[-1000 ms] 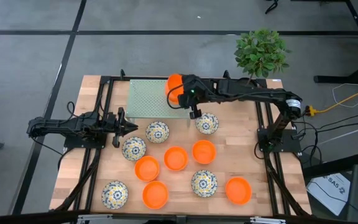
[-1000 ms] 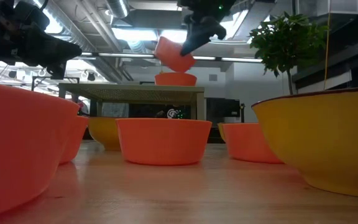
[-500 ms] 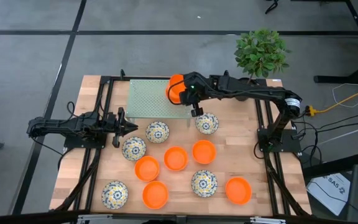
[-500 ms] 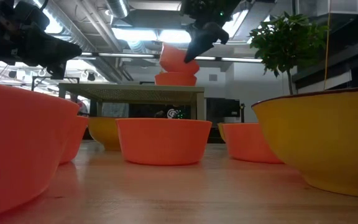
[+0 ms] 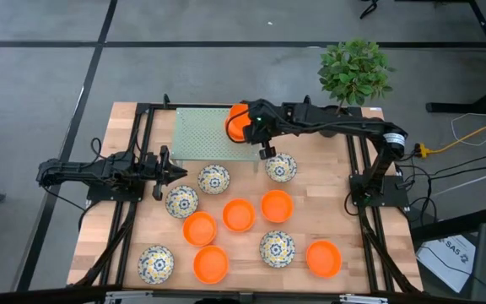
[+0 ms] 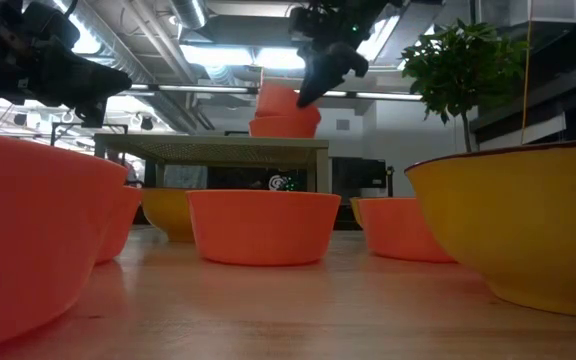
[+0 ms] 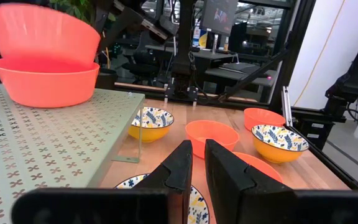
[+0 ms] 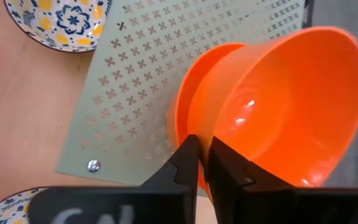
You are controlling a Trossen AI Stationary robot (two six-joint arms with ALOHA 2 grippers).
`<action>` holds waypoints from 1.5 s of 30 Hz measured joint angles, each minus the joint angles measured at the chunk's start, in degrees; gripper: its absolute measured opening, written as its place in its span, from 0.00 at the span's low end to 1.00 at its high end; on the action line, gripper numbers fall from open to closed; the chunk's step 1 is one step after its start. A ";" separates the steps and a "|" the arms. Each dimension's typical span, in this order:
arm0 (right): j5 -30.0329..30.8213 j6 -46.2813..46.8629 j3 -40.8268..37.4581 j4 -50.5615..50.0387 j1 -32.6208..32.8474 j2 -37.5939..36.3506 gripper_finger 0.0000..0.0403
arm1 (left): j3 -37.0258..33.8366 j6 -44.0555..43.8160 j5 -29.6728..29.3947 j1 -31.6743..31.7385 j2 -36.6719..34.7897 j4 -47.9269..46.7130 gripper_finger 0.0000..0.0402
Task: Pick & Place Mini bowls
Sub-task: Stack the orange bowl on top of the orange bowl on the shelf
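My right gripper is over the right end of the green perforated platform, shut on the rim of an orange mini bowl. That bowl sits tilted inside a second orange bowl standing on the platform. In the right wrist view the fingers pinch the held bowl's rim. Several other mini bowls lie on the wooden table, among them patterned ones and orange ones. My left gripper waits at the table's left, shut and empty.
A potted plant stands at the back right corner. More bowls sit toward the front edge: patterned and orange. Black frame rails run along both sides of the table.
The right gripper has lowered the orange bowl into the bowl on the platform, and its tilt has lessened. The left arm has not moved.
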 joint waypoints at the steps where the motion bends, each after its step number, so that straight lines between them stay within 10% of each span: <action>1: -0.01 0.01 0.00 -0.04 -0.05 0.08 0.08 | -0.02 0.00 -0.02 0.00 0.00 0.00 0.09; 33: 7.52 -0.40 0.00 -0.60 -0.09 0.55 0.09 | -0.02 0.00 -0.01 0.00 0.00 0.00 0.09; 45: 9.00 -0.32 0.00 -0.71 -0.04 0.55 0.29 | 0.00 0.00 -0.01 0.02 -0.01 0.00 0.09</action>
